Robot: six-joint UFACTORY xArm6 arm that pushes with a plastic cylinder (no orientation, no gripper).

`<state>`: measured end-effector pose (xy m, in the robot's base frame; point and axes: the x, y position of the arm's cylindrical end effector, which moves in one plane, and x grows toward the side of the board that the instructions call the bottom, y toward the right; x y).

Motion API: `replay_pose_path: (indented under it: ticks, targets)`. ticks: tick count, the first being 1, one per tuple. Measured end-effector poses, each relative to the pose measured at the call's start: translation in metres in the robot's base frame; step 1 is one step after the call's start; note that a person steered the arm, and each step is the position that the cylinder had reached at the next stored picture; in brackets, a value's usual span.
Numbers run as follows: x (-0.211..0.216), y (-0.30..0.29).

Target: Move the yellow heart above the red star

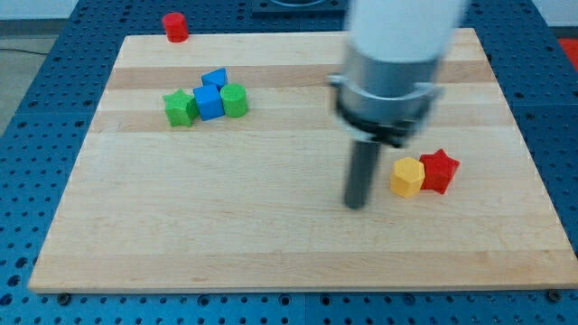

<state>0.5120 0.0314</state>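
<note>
The red star (440,170) lies on the wooden board (271,235) at the view's right. A yellow block (407,176), whose shape looks more like a hexagon than a heart, touches the star's left side. My tip (357,205) rests on the board just left of and slightly below the yellow block, with a small gap between them. The arm's white and grey body hangs above it and hides part of the board's top.
A cluster sits at the upper left: a green star (181,107), a blue cube (209,102), another blue block (215,78) behind it and a green block (235,100). A red cylinder (175,26) stands on the board's edge at the top left.
</note>
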Motion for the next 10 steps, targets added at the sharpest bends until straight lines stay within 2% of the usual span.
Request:
replay_pose_path:
  ticks: [1, 2, 3, 4, 5, 6, 7, 8, 9, 10]
  targets:
    - [-0.105, -0.006]
    - [-0.18, 0.022]
    - [-0.205, -0.002]
    - [-0.205, 0.059]
    - [-0.155, 0.112]
    - [-0.162, 0.119]
    - [-0.217, 0.087]
    - [-0.223, 0.132]
    - [-0.172, 0.161]
    - [-0.119, 0.161]
